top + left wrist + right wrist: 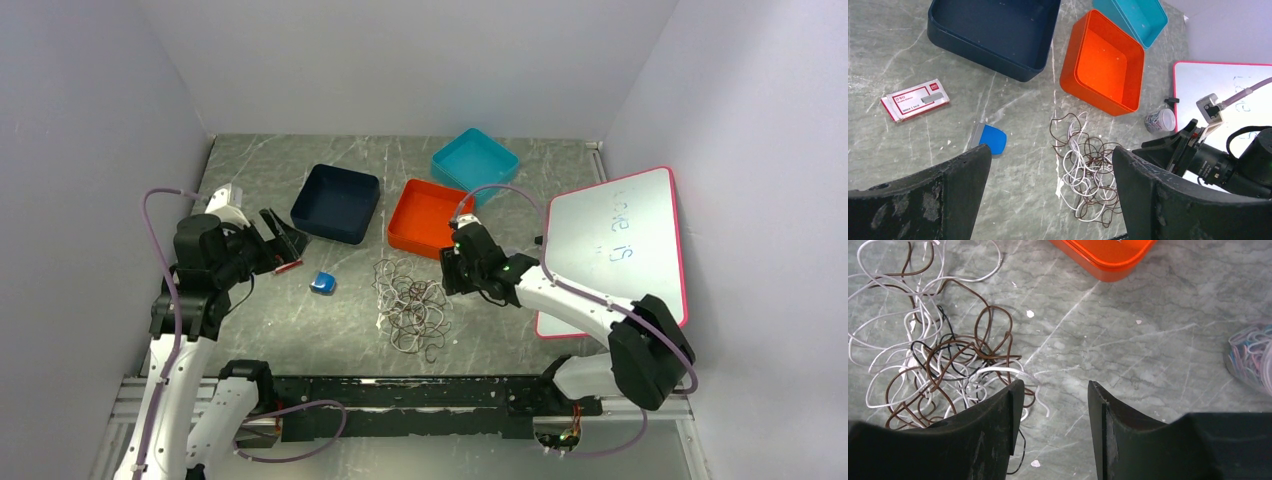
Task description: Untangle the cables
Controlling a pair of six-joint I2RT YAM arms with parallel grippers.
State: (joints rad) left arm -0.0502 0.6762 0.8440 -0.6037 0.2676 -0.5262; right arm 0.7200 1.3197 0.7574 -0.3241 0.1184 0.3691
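Note:
The cables [410, 305] lie in one tangled heap of thin white, brown and black loops on the grey marble table, in front of the orange bin. My left gripper [285, 242] hovers open well to the left of the heap; its view looks down on the cables [1087, 170], which lie between the wide-spread fingers [1050, 155] far below them. My right gripper [447, 270] is at the heap's right edge. In the right wrist view it stands open [1055, 385] over bare table, with the cables [938, 355] just beside and under its left finger. Nothing sits between either pair of jaws.
A navy bin [335, 203], an orange bin [425, 218] and a teal bin [474, 160] stand behind the heap. A pink-rimmed whiteboard [615, 245] lies on the right. A small blue object [322, 283], a red-white packet [914, 99] and a cup of coloured clips [1248, 357] are nearby.

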